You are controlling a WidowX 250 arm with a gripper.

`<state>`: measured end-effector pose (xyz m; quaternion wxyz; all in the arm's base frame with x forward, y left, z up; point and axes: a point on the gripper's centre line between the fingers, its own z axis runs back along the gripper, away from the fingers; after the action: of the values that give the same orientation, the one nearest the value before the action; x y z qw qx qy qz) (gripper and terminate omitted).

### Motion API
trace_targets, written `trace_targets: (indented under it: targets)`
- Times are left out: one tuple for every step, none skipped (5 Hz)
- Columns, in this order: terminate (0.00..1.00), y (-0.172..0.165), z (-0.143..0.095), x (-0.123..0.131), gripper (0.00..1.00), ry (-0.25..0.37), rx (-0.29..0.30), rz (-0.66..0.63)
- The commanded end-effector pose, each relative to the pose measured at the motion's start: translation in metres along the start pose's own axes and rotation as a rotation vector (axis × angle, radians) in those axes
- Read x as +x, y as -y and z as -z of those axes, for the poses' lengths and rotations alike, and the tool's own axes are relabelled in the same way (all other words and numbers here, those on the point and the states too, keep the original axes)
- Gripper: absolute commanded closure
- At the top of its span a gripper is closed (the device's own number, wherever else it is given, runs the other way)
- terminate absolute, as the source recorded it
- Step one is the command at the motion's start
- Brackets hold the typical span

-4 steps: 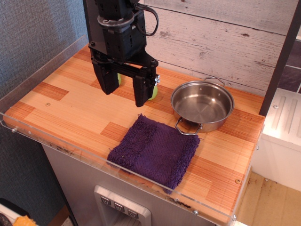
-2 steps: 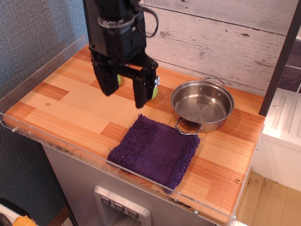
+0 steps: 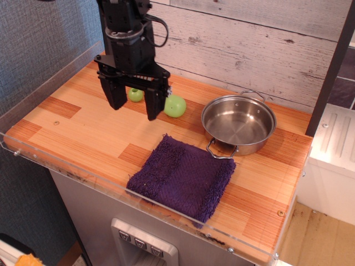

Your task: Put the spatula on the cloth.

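The lime-green spatula (image 3: 174, 106) lies on the wooden counter behind the cloth, its small end (image 3: 135, 95) showing between my fingers; a separate green ball lies at the right. The dark purple cloth (image 3: 183, 176) lies flat near the counter's front edge. My black gripper (image 3: 134, 105) is open and empty, hanging over the spatula, its fingers (image 3: 154, 103) on either side of the small end.
A steel pot (image 3: 239, 124) with two handles stands right of the spatula, touching the cloth's far right corner. A clear plastic rim (image 3: 83, 174) edges the counter's front and left side. A wood-plank wall stands behind.
My gripper has moved left and slightly back, uncovering the separate green ball. The spatula, cloth and pot have not moved.
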<state>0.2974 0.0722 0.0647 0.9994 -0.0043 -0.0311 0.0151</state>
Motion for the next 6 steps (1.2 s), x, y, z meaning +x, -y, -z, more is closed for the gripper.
trace_targets:
  targets:
    - [0.0, -0.052, -0.003, 0.037, 0.0, 0.044, 0.068, -0.123]
    - [0.0, -0.064, 0.004, 0.052, 0.0, 0.063, 0.078, -0.184]
    - [0.0, -0.066, 0.02, 0.064, 0.0, 0.075, 0.069, -0.242]
    - [0.0, -0.065, 0.037, 0.071, 0.0, 0.081, 0.076, -0.296]
    - [0.0, -0.059, 0.049, 0.078, 0.0, 0.068, 0.085, -0.293]
    - [0.0, -0.055, 0.055, 0.077, 1.0, 0.068, 0.095, -0.29]
